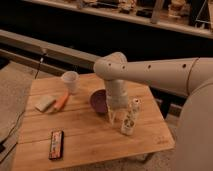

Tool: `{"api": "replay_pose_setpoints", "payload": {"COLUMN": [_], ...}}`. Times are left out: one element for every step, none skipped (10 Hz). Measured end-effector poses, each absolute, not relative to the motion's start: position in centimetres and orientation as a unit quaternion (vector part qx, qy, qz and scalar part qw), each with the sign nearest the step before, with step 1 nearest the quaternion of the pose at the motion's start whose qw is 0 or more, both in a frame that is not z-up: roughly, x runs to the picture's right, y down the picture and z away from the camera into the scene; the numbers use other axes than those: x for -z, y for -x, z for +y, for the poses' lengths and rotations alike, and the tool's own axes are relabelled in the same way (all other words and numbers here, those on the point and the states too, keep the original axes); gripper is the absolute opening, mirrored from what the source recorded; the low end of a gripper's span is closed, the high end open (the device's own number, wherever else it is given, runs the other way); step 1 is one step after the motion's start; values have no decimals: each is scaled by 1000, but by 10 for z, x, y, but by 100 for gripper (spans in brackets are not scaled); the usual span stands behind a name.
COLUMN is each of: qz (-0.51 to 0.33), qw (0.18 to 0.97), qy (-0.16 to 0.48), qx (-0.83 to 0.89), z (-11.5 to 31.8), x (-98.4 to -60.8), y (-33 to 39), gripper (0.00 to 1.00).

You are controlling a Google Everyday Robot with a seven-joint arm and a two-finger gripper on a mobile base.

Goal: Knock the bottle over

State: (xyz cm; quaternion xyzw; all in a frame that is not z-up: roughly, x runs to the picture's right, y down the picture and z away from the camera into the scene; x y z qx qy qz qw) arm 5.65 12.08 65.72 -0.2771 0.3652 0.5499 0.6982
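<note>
Camera view has the bottle [129, 120] right of centre in the frame, on the right half of the wooden table [95, 145]. It is a small white bottle with a dark-patterned label, and it leans with its cap end up and to the right, its base lower and nearer the front edge. Just to its left, touching or nearly touching it, the gripper [113, 116] points down at a slant at the table top, hanging from a thick white arm [155, 75] that comes in from the right edge of the frame. The two fingers are apart.

Behind the gripper, slightly left, sits a purple bowl [99, 100], partly hidden by the wrist. Further left and toward the back of the table stands a white paper cup [70, 81]. Left of the bowl lie an orange carrot [61, 101] and, beside it, a pale sponge [44, 103]. A dark flat packet with red markings [56, 144] lies near the front left of the table.
</note>
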Motion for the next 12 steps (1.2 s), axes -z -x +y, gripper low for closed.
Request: {"api": "replay_pose_setpoints", "payload": {"qz": [326,311,290,276,271,269,268,267,267,266,266,266], "qw": [729,739,753,762,765,766,767,766,765,764,763,763], "qy": [251,243,232,225,223,222,222,222,224,225,228,227], "qx": [-547,-546,-543,-541,-540,-540,-540,-541,-542,-542,-543,-543], "z": [104,100,96,95,97,101,105,108,111,113,115,114], "x": [-663,-664,-663,-660,-658,-655,-652,-650,-649,-648,-647,-647], "y": [-43,-36,-28,-22,-19,-18,-17,-16,-15,-15,-14,-14], "gripper": [65,65,65,65,65,65,65,65,65,65,65,65]}}
